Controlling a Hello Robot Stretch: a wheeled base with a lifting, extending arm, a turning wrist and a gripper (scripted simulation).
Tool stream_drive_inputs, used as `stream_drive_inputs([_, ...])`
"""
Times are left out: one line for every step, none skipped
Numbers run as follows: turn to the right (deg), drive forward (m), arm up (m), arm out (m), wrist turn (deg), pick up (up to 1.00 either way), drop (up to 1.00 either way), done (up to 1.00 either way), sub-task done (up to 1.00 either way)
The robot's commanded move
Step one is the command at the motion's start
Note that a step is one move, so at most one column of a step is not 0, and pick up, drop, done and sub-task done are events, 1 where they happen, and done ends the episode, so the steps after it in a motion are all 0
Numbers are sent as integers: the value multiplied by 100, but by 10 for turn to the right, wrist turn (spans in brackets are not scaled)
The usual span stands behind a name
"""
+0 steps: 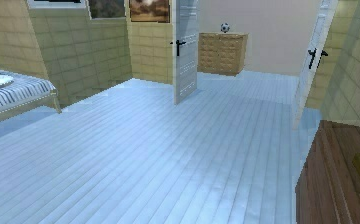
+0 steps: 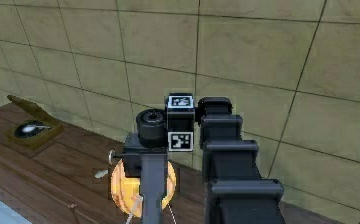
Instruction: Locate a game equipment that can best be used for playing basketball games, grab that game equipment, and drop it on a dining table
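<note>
Bedroom with a pale blue plank floor (image 1: 158, 140), seen in the forward view. A bed (image 1: 18, 92) lay at nine o'clock. A white door (image 1: 186, 50) stood open at twelve. A wooden dresser (image 1: 223, 53) stood at one o'clock against the far wall, with a small black-and-white ball (image 1: 225, 28) on top. A dark wooden table (image 1: 333, 185) took the corner at four o'clock.

In the arm side view, the dark arm (image 2: 233, 165) rose from six o'clock to two white squares (image 2: 180, 120) with black marks that were patterns, not letters. The claw (image 2: 148, 195) sat at seven o'clock, directly in front of an orange ball (image 2: 124, 188), with the tabletop behind them.

Being round, the orange ball had no long axis and faced no particular way. Any print on it was too small to tell. Whether the claw held it, and how wide the claw stood, could not be told.

A brown tray (image 2: 33, 130) with a dark oval thing lay on the table at nine o'clock, below a tan tiled wall (image 2: 268, 60).
</note>
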Motion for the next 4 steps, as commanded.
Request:
stream_drive_inputs([0, 0, 0, 0, 450, 0, 0, 0, 0])
stream_drive_inputs([0, 0, 0, 0, 450, 0, 0, 0, 0])
stream_drive_inputs([0, 0, 0, 0, 450, 0, 0, 0, 0])
stream_drive_inputs([0, 0, 0, 0, 240, 0, 0, 0, 0])
